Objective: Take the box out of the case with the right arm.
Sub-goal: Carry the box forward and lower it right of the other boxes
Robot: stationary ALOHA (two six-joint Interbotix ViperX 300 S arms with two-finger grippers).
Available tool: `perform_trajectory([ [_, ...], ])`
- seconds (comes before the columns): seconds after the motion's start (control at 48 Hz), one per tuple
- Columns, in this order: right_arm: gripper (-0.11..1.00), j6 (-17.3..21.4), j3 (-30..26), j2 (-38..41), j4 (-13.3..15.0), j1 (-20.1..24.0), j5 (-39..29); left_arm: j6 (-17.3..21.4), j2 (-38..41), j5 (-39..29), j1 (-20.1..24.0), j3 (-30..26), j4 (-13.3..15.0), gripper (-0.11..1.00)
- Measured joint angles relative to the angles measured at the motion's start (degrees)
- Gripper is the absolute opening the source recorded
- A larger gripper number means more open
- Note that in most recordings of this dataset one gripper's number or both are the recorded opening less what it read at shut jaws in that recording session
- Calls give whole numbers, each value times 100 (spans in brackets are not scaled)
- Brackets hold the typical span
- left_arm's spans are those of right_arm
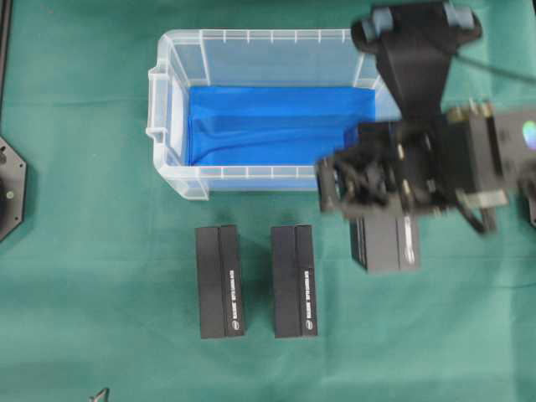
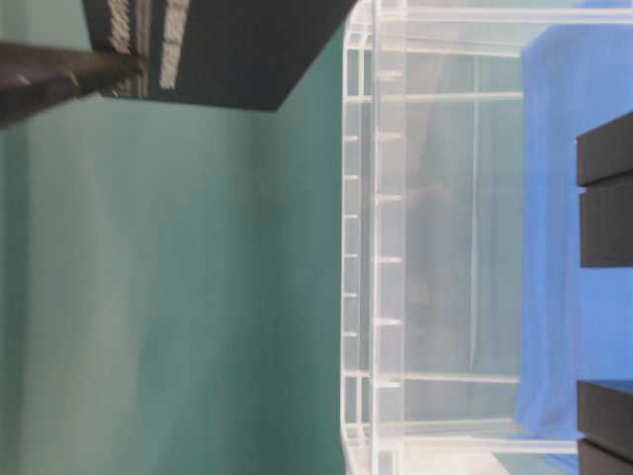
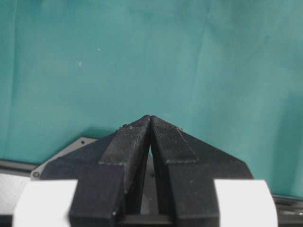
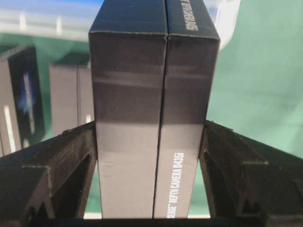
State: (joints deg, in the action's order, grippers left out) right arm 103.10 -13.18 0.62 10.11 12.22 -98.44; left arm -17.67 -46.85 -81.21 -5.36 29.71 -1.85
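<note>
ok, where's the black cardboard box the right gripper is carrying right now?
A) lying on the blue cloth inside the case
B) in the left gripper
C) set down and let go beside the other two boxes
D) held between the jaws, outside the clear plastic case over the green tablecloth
D: the right gripper clamps the black cardboard box, which sits outside the clear plastic case, over the green tablecloth.

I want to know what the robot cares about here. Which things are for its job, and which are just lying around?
For the job: the case, the box in the right gripper.
Lying about: two black boxes on the green cloth, the left gripper.
</note>
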Motion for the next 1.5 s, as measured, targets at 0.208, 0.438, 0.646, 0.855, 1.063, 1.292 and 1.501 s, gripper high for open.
perform_trajectory([
  [0.208, 65, 677, -167, 35, 0, 668, -26, 0, 0, 0, 0, 0, 9, 2],
  [0.438, 65, 809, -483, 281, 0, 949, -229, 0, -18, 0, -9, 0, 0, 2],
  [0.646, 65, 809, -519, 325, 0, 949, -255, 0, -26, 0, -9, 0, 0, 2],
  [0.855, 65, 817, -510, 325, 0, 949, -316, 0, -26, 0, -9, 0, 0, 2],
  [1.063, 65, 844, -387, 316, 0, 949, -316, 0, -18, 0, -9, 0, 9, 2],
  [1.292, 65, 888, 220, 325, -88, 949, 237, 0, -9, 0, -9, 0, 0, 2],
  [1.501, 65, 1090, 993, 325, -246, 949, 1125, 0, 0, 0, -9, 0, 0, 2],
])
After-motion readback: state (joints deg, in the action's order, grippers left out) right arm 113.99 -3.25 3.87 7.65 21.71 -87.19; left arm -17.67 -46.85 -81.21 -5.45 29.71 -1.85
